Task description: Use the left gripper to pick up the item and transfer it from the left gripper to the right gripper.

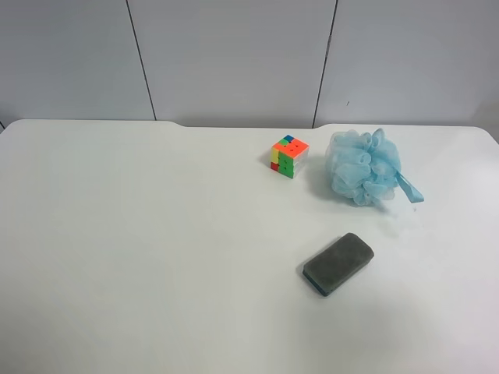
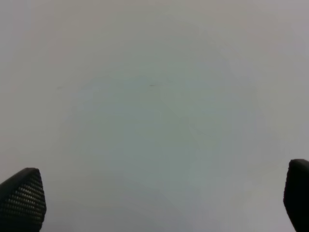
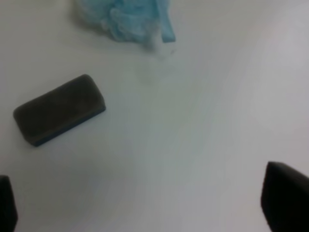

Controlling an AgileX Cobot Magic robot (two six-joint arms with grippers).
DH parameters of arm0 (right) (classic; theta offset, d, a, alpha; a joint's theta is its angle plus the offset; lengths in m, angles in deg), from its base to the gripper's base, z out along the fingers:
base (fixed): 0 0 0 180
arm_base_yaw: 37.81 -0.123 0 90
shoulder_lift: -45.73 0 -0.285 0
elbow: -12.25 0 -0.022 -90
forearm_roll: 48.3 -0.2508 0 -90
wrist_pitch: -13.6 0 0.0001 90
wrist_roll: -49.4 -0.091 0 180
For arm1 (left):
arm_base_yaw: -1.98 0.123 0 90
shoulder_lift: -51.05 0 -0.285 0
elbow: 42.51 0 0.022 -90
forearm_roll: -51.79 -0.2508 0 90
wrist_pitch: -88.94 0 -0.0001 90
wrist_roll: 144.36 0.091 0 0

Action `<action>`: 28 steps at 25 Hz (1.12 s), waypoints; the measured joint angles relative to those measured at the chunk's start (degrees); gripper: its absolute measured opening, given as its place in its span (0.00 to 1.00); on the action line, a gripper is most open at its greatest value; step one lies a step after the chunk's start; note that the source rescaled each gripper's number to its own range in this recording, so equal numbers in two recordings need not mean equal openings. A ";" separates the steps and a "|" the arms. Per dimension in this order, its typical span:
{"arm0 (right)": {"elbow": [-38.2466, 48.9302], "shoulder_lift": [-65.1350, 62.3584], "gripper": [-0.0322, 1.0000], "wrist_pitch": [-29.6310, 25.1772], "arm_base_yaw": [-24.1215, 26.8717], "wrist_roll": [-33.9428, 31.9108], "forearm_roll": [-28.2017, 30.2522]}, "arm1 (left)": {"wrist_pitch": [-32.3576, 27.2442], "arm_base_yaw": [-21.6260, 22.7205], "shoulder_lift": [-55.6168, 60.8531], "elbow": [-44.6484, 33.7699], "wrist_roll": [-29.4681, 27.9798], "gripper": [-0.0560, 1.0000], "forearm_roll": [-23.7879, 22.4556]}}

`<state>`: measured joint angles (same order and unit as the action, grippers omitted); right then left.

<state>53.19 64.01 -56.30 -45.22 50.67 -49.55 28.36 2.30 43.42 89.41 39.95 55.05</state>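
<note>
- The left gripper (image 2: 159, 203) shows only in its own wrist view, as two black fingertips (image 2: 21, 198) at the picture's lower corners. They are spread wide with bare white table (image 2: 154, 96) between them, and they hold nothing.
- The right gripper (image 3: 145, 203) likewise shows two dark fingertips (image 3: 285, 198) set wide apart over the table, with nothing gripped.
- In the exterior high view neither arm appears; the dark-grey pad (image 1: 337, 263) lies nearest the camera, flat on the white table (image 1: 156, 249).
- Beyond the pad and toward that view's right sits the item (image 1: 363, 167), a ruffled light-blue mesh pouf resting on the table, well apart from the pad. Its blue ribbon loop (image 1: 411, 188) trails out on the side away from the cube.
- Beyond the pad and slightly toward that view's left stands the puzzle cube (image 1: 289, 156), near the pouf but not touching it.
- In the right wrist view the pad (image 3: 59, 109) lies closer to the fingertips than the pouf (image 3: 126, 17).
</note>
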 joint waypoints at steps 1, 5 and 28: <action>0.78 -2.06 1.00 0.09 0.00 0.00 -0.22 | 0.00 0.00 0.00 0.00 0.00 1.00 0.00; 3.58 -8.56 1.00 3.23 0.00 0.00 -0.25 | 0.05 0.00 0.00 0.00 0.00 1.00 0.00; 7.44 -10.70 1.00 8.39 0.00 0.63 -0.64 | 0.11 0.00 0.00 0.00 0.00 1.00 0.00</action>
<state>60.63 53.31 -47.91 -45.22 51.29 -50.19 28.47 2.30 43.42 89.41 39.95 55.05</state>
